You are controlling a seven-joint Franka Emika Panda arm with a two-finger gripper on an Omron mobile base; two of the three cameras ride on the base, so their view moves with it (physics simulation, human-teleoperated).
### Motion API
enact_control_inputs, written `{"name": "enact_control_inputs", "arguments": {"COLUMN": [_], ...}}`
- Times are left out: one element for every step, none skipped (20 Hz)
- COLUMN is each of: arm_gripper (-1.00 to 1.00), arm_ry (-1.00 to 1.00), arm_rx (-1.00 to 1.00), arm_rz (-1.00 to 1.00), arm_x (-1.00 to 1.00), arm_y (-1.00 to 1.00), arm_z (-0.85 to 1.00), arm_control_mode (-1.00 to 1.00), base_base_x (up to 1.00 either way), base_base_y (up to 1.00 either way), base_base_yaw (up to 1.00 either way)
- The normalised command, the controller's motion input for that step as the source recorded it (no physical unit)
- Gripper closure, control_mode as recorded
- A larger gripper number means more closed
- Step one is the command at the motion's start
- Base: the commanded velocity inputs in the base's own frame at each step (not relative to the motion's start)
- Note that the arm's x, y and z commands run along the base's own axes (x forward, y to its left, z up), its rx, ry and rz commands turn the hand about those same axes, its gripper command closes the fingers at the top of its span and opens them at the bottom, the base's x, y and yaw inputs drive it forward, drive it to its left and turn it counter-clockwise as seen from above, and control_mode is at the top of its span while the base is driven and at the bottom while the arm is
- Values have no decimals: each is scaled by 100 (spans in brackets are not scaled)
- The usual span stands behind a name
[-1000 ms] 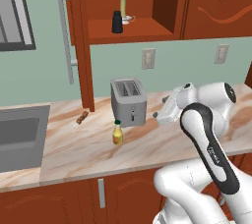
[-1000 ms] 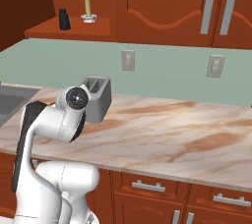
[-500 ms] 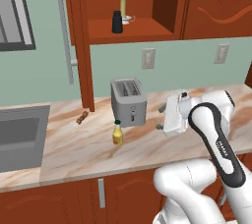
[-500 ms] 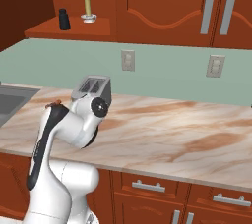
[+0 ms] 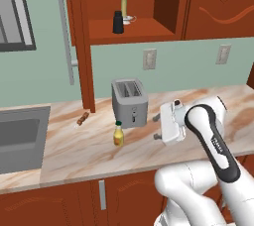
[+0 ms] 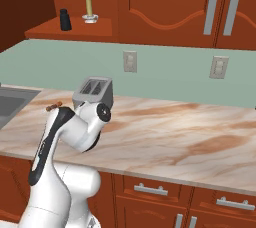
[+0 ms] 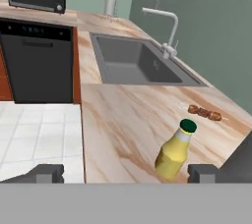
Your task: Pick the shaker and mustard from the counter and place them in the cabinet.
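On the desk (image 5: 89,150), in front of the toaster (image 5: 130,102), the mustard (image 5: 118,134) stands upright, yellow body with green cap, nothing touching it. In the hand view the mustard (image 7: 175,151) sits low and right of centre, between the two dark fingertips (image 7: 47,173) but closer to the right one, apart from both. The tool (image 5: 158,127) hangs over the desk just right of the toaster, jaws spread wide and empty, pointing left toward the bottle, well short of it. Shaker (image 5: 118,22) is up in the cabinet (image 5: 134,7) niche, standing upright on the shelf, just beside a pale candle (image 5: 124,7) in a white holder; from the right base view the shaker (image 6: 65,19) is left of the candle (image 6: 89,7), slightly apart. A long silver handle (image 5: 66,27) runs down the cabinet door left of the niche. A small brown skewer (image 5: 83,118) lies on the desk left of the toaster, near the door's lower edge; in the hand view the skewer (image 7: 205,113) lies beyond the bottle. Sink (image 5: 20,138) is set into the desk at far left, faucet (image 7: 165,25) at its rim. Two wall outlets (image 5: 149,59) on the green backsplash.
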Motion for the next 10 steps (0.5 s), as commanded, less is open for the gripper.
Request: {"name": "enact_control_inputs", "arguments": {"arm_gripper": [-100, -100, -100, -100, -100, -100, -100, -100, -100, -100], "arm_ry": [4, 4, 5, 6, 6, 5, 6, 7, 7, 7], "arm_rx": [0, 0, 0, 0, 0, 0, 0, 0, 0, 0], "arm_rz": [5, 3, 1, 0, 0, 0, 0, 0, 0, 0], "arm_x": [6, 14, 18, 19, 21, 20, 24, 25, 26, 26], "arm_y": [25, 24, 24, 24, 27, 26, 27, 27, 26, 24], "arm_z": [-26, -23, -22, -21, -20, -19, -21, -21, -20, -19], "arm_control_mode": [-100, -100, -100, -100, -100, -100, -100, -100, -100, -100], "base_base_x": [0, 0, 0, 0, 0, 0, 0, 0, 0, 0], "base_base_y": [0, 0, 0, 0, 0, 0, 0, 0, 0, 0], "base_base_yaw": [0, 0, 0, 0, 0, 0, 0, 0, 0, 0]}}
